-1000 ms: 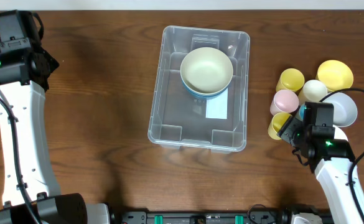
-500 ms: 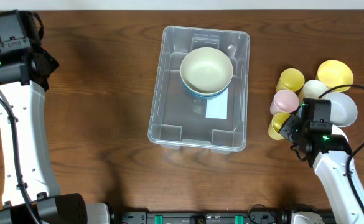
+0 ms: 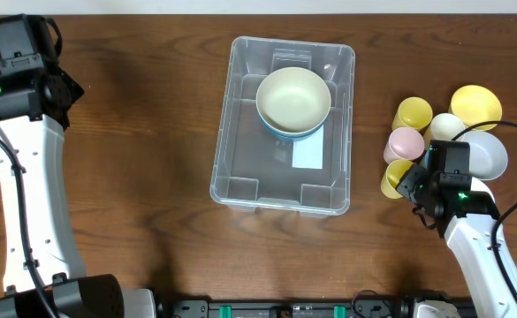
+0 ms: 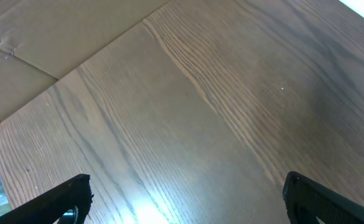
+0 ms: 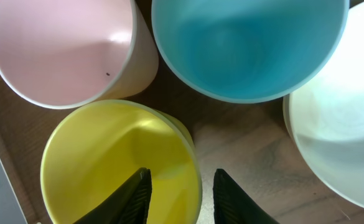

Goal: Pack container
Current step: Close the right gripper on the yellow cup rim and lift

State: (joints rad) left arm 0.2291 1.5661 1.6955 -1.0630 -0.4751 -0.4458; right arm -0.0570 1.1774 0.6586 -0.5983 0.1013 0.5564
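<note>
The clear container (image 3: 225,132) stands mid-table with a white label (image 3: 308,150) on its base. A cream bowl (image 3: 293,99) nested in a blue bowl sits in its far half. My right gripper (image 5: 182,180) is open and straddles the rim of a yellow cup (image 5: 107,155), one finger inside and one outside; in the overhead view this gripper (image 3: 408,181) is at the cup cluster's near-left side. My left gripper (image 4: 185,186) is open and empty over bare wood at the far left (image 3: 64,88).
Right of the container are a pink cup (image 5: 63,43), a blue cup (image 5: 250,43), a white bowl (image 5: 337,143), another yellow cup (image 3: 412,113), a cream cup (image 3: 446,128) and a yellow bowl (image 3: 475,104), packed close together.
My right gripper has moved slightly farther onto the near yellow cup, then held still. The left arm and the container have not moved.
</note>
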